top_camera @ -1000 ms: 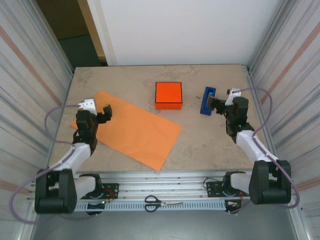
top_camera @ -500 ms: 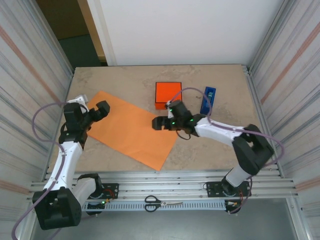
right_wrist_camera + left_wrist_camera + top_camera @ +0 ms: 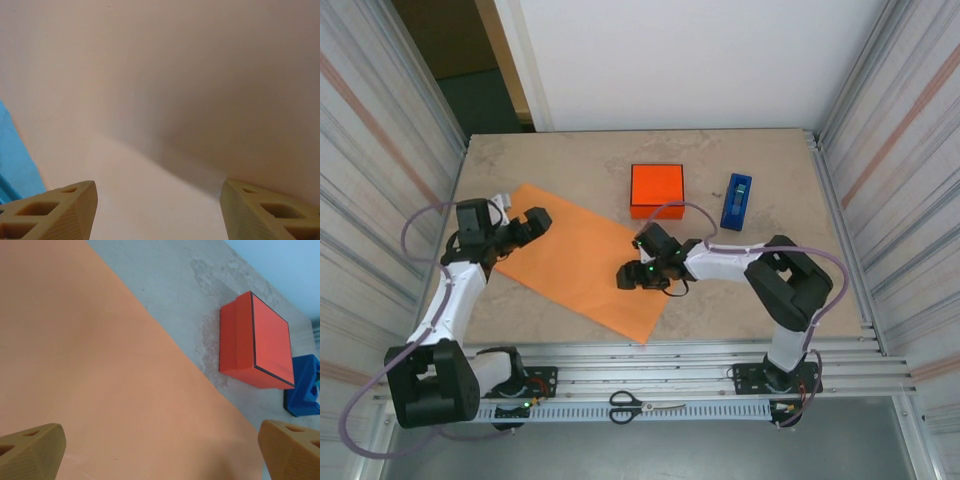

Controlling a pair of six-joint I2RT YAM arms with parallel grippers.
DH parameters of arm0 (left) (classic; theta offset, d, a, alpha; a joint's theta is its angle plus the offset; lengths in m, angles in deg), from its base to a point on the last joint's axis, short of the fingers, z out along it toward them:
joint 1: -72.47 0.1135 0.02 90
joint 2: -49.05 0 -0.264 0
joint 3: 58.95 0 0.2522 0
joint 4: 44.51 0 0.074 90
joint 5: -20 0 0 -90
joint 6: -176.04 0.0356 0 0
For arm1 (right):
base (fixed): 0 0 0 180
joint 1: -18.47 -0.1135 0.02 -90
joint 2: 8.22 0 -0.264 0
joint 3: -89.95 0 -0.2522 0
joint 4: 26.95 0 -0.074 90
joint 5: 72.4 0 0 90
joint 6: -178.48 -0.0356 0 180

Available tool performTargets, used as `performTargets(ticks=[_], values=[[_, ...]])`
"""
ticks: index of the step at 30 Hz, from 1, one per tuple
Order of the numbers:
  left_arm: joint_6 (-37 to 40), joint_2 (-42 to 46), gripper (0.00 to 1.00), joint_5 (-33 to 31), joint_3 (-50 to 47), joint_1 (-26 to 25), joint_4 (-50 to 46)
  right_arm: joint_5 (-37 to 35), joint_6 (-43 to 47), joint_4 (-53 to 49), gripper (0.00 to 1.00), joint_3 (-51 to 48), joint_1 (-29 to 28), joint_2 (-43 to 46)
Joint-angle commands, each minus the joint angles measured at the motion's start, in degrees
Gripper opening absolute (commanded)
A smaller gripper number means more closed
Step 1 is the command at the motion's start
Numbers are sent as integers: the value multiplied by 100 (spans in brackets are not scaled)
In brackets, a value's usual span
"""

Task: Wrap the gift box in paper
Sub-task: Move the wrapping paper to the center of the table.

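The gift box [image 3: 656, 188], red-orange with dark edges, lies flat at the table's back centre and also appears in the left wrist view as the box [image 3: 260, 342]. The orange paper [image 3: 575, 255] lies flat and slanted left of centre, apart from the box. My left gripper [image 3: 532, 222] stands open over the paper's [image 3: 100, 365] upper left part, with nothing between its fingertips [image 3: 30, 452]. My right gripper [image 3: 630, 275] is open low over the paper's [image 3: 175, 90] right part, its fingers [image 3: 50, 210] wide apart. I cannot tell whether it touches the sheet.
A narrow blue tape dispenser [image 3: 738, 200] stands right of the box, and shows as the dispenser [image 3: 302, 390] in the left wrist view. Scissors [image 3: 640, 405] lie on the rail at the near edge. Striped curtains close in both sides of the table [image 3: 750, 290].
The right arm swung from beside the tape dispenser across the table and down onto the paper's right part. The left gripper shifted slightly over the paper's upper left.
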Motion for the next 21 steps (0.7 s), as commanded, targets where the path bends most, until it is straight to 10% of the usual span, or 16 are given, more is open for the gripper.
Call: performTargets(ticks=[1,14,21], values=[[-22,-225,99,565,186,10,-73,-55,175,-792,66,-539,228,406],[290,-1868,99,1181,877,-1172,-253,-517,1459,-2266,69,-940,1850,1648],[518,-2648,92,1201,1545,-1492,-784,-397,199,-1421,72,-1130,1916,2330]])
